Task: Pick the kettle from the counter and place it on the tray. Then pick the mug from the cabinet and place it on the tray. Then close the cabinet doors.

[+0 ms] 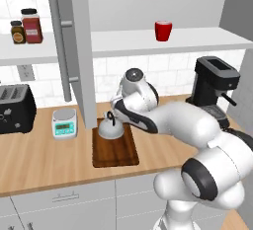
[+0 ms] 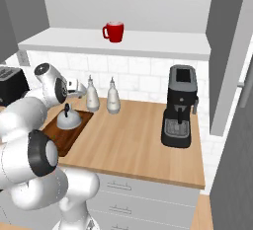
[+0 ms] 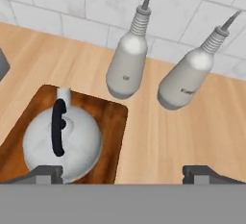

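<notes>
Hand view shows the gripper [image 3: 122,172] with its two finger tips spread wide and nothing between them, just above the kettle [image 3: 61,143]. The kettle sits on the tray [image 3: 113,122], so the first step looks done. Beyond stand two white bottles [image 3: 126,67]; their small grey marks are too blurred to read. Farther up, the mug [image 1: 163,30] waits on the cabinet [image 1: 197,39] shelf, and the cabinet doors [image 1: 79,51] stand open; both steps remain. The scale [image 1: 65,124] shows no legible digits.

Pincer [image 3: 123,172] wide open, empty
</notes>
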Robot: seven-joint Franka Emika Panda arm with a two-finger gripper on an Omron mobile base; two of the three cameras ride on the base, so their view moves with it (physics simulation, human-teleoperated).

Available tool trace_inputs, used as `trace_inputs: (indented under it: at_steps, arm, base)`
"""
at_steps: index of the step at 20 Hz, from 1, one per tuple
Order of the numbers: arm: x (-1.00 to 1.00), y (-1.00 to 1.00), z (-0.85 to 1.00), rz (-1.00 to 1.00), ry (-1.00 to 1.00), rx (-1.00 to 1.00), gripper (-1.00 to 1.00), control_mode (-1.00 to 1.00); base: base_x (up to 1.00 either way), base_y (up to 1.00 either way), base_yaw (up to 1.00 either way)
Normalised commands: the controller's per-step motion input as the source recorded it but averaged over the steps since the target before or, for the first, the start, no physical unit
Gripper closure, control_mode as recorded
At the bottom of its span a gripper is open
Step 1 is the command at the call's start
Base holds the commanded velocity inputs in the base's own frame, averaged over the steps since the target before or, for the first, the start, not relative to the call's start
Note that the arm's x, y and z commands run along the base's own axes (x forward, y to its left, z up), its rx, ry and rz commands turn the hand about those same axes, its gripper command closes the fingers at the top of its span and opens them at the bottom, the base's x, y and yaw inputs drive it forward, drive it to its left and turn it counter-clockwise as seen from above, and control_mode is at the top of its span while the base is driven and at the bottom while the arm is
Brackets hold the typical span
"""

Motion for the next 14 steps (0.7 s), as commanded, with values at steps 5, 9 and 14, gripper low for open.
trace_inputs:
  at_steps: [5, 9, 14]
  arm:
    - [-0.42, -0.53, 0.26, -0.12, -0.07, 0.00, -1.00, -1.00]
    - [-0.14, -0.38, 0.42, -0.10, -0.10, 0.00, -1.00, -1.00]
    - [0.00, -0.24, 0.63, -0.03, -0.29, 0.00, -1.00, -1.00]
  base:
    - [0.00, 0.00, 0.00]
    - [0.00, 0.00, 0.00]
    - [0.00, 0.00, 0.00]
